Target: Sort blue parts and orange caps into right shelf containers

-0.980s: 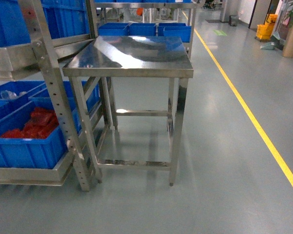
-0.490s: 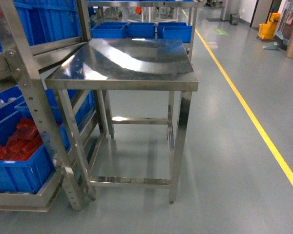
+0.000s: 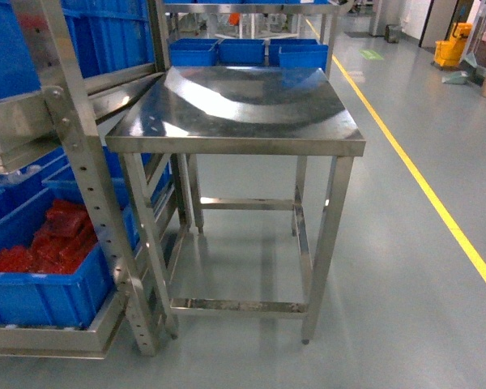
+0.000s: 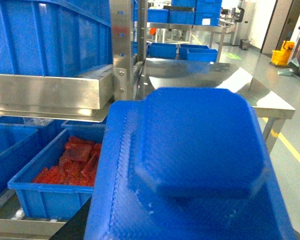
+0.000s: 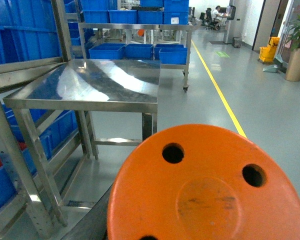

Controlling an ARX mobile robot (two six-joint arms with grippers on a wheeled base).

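One steel table [image 3: 235, 105], three blue crates [image 3: 248, 52] behind it, one yellow floor line [image 3: 421, 186].

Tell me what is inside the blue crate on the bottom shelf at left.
The crate holds a pile of flat orange-red pieces, also visible in the left wrist view. The shelf post and the crate's near wall hide part of the contents; what lies beneath the pile is covered.

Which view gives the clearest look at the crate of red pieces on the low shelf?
The left wrist view: the crate of red pieces shows part of its open top and front wall. The head view has it cut off by the left edge and crossed by a shelf post. The right wrist view shows only a red sliver at the left edge.
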